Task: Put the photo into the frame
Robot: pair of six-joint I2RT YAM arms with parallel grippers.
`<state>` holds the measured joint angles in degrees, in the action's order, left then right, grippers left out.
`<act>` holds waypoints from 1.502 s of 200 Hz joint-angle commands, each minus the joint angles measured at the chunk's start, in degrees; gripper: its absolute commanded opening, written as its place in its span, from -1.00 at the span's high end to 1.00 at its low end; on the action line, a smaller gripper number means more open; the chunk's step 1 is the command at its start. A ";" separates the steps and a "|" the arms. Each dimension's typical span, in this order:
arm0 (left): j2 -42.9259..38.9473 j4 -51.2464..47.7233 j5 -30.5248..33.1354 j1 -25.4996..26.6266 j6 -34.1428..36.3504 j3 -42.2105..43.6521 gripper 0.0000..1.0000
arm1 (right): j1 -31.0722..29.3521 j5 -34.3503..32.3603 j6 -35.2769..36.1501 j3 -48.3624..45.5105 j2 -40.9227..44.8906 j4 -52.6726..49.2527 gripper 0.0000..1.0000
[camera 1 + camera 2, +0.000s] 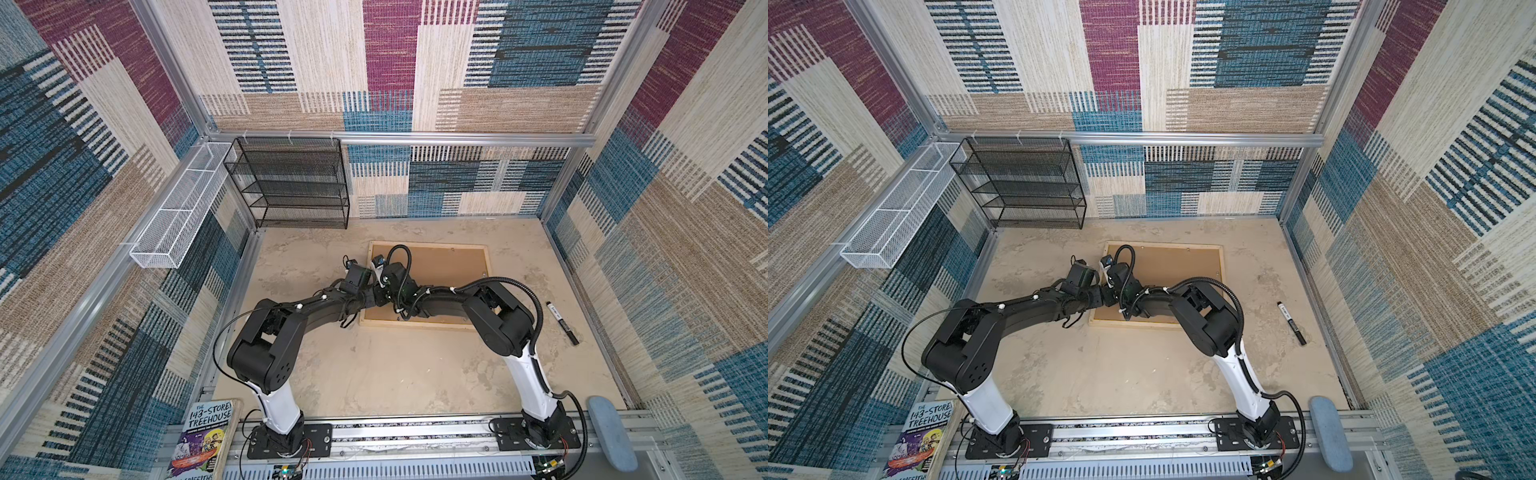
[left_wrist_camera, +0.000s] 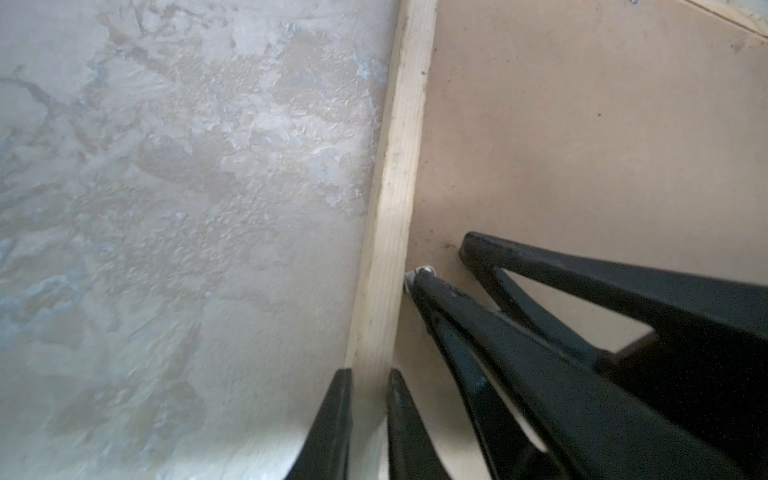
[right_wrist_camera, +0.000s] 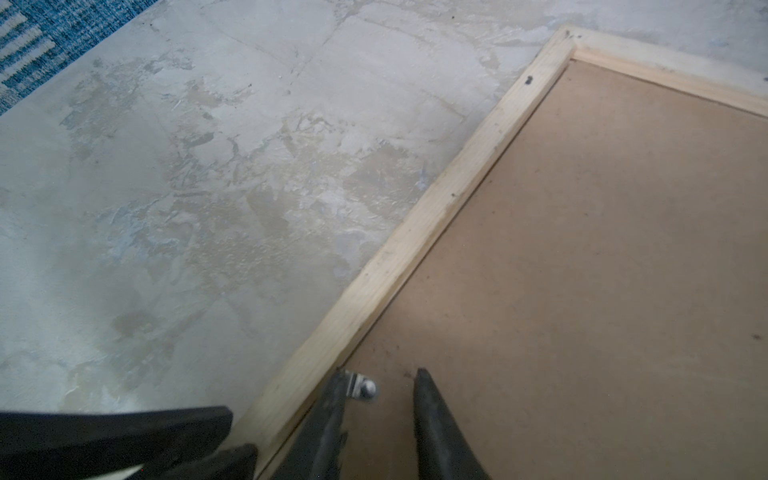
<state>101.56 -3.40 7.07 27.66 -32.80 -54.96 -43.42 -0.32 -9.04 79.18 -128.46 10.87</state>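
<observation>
Lying back-up on the table (image 1: pixel 395 374), the frame (image 1: pixel 440 327) looks light and stiff, best pinched across a rail; the photo is out of sight. The left gripper (image 2: pixel 370 374) straddles a rail, grip unclear; the right gripper (image 3: pixel 380 372) gapes empty beside a metal tab (image 3: pixel 368 388).

Frame (image 1: pixel 436 244) was pale natural wood, backing board (image 1: pixel 449 266) plain brown. Table (image 1: pixel 395 374) mottled beige-grey. Walls (image 1: pixel 390 50) were woven patchwork: blue, magenta, cream, tan, striped blocks. Rack (image 1: pixel 291 183) black mesh, basket (image 1: pixel 174 216) white mesh, marker (image 1: pixel 562 322) black.
</observation>
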 commanded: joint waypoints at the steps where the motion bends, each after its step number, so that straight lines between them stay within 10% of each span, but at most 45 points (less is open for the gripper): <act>1: 1.19 -7.06 -14.29 0.99 -1.04 0.82 0.58 | 0.05 2.97 0.00 -1.15 -1.85 -27.95 0.36; 300: -0.49 -4.77 -11.02 1.00 -2.10 8.97 0.61 | 0.33 3.39 3.20 3.09 -3.79 -36.43 0.35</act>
<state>99.77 6.90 6.48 27.86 -32.95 -46.59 -43.09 1.87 -4.69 84.31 -129.45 1.52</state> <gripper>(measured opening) 0.222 0.335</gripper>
